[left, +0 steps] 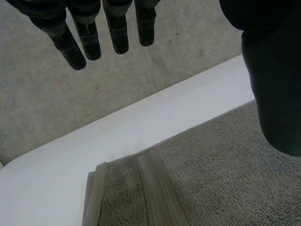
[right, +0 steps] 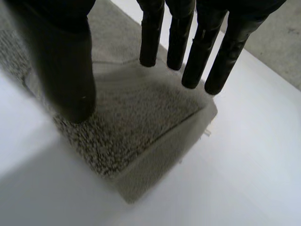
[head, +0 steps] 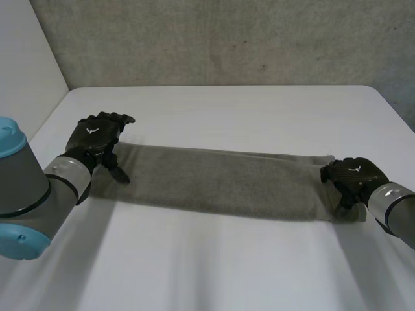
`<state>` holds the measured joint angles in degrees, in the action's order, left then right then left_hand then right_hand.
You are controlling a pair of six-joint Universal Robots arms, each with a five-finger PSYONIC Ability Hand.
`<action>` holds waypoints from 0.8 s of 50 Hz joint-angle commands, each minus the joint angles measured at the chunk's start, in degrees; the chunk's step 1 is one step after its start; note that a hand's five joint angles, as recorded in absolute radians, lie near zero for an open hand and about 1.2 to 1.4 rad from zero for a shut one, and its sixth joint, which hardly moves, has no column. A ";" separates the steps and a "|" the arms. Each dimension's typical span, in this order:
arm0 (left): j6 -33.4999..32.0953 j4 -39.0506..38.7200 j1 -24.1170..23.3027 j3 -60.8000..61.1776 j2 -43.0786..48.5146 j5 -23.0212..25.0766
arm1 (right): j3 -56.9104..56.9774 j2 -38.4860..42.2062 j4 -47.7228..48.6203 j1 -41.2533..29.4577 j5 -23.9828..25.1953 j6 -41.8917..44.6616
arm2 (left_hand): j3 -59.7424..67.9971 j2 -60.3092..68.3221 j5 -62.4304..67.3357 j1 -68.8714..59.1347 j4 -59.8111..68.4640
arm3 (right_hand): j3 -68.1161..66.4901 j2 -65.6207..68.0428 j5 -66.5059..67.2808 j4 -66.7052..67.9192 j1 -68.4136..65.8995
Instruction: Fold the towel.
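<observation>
1 towel (head: 220, 181); 2 hands at its ends: left hand (head: 96, 137), right hand (head: 350, 176); fingers straight, holding nothing.

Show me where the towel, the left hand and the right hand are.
towel (head: 220, 184): head view, middle of the cloth.
left hand (head: 96, 136): head view, back of the hand.
right hand (head: 353, 173): head view, back of the hand.

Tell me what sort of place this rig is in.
Most likely a lab or test workspace, not a home: a plain white table, a rough grey concrete-looking wall right behind it, and one grey towel laid out in a long strip between the left hand and the right hand.
</observation>
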<state>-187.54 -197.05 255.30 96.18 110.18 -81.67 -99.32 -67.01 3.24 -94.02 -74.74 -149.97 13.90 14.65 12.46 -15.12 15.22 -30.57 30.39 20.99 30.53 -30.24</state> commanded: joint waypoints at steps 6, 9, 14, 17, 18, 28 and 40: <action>0.16 -0.35 0.98 0.32 0.12 0.02 | 0.70 2.76 0.46 1.12 -0.58 0.64 | -3.68 -4.44 -12.24 4.91 -5.01 | -21.07 21.24 20.64 21.10 -21.40; 0.16 -0.35 0.99 0.32 0.12 0.02 | 0.79 2.94 0.28 1.29 -0.93 0.64 | -3.68 -4.44 -12.24 4.91 -5.01 | -35.44 35.61 35.01 35.47 -35.77; 0.07 -0.35 0.98 0.32 0.12 0.02 | 0.79 3.02 0.19 1.64 -1.19 0.73 | -3.68 -4.44 -12.24 4.91 -5.01 | -49.43 49.61 49.01 49.47 -49.76; 0.16 -0.35 0.98 0.41 0.12 0.02 | 1.32 2.85 -0.07 2.96 -1.19 1.08 | -3.68 -4.44 -12.24 4.91 -5.01 | -49.43 49.61 49.01 49.47 -49.76; 0.16 -0.35 0.98 0.41 0.12 0.02 | 1.49 2.24 -0.33 4.01 -1.19 1.17 | -3.68 -4.44 -12.24 4.91 -5.01 | -49.43 49.61 49.01 49.47 -49.76; 0.16 -0.26 0.99 0.23 -0.05 -0.07 | 3.60 -1.37 -8.84 17.96 -1.02 13.26 | -3.68 -4.44 -12.24 4.91 -5.01 | -49.43 49.61 49.01 49.47 -49.76; 0.16 -0.26 0.98 0.14 -1.37 -0.07 | 17.91 -3.56 -16.77 24.51 -1.28 16.75 | -3.85 -4.61 -12.41 5.08 -5.17 | -49.43 49.61 49.01 49.47 -49.76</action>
<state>-187.38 -197.31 256.30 96.31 109.75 -81.74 -89.35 -69.09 -10.52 -67.71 -76.10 -129.64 13.90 14.65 12.46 -15.12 15.22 -76.76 74.16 66.13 76.75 -75.25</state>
